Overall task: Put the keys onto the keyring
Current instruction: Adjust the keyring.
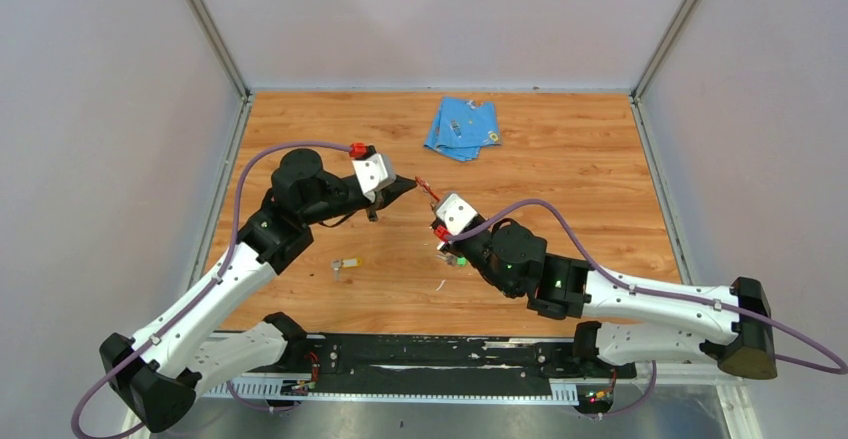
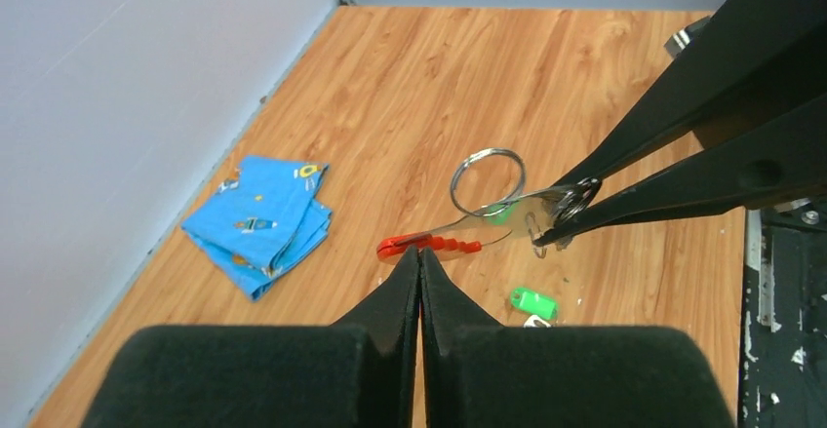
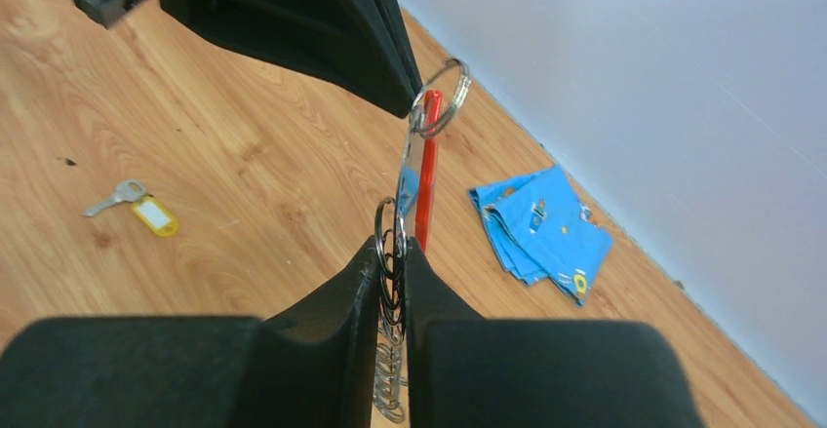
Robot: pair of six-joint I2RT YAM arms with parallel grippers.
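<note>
The keyring (image 2: pixel 439 244), a flat silvery piece with a red strip, hangs in the air between both grippers, with a wire ring (image 2: pixel 488 180) on it. My left gripper (image 2: pixel 419 252) is shut on its red end. My right gripper (image 3: pixel 392 251) is shut on the small rings at its other end. In the top view the keyring (image 1: pixel 428 196) spans from the left gripper (image 1: pixel 410 183) to the right gripper (image 1: pixel 440 224). The yellow-tagged key (image 1: pixel 349 264) lies on the table left of centre. The green-tagged key (image 2: pixel 533 301) lies below the keyring.
A folded blue cloth (image 1: pixel 462 127) lies at the back of the wooden table (image 1: pixel 560 159). Grey walls close in the left, right and back sides. A black rail (image 1: pixel 430 354) runs along the near edge between the arm bases.
</note>
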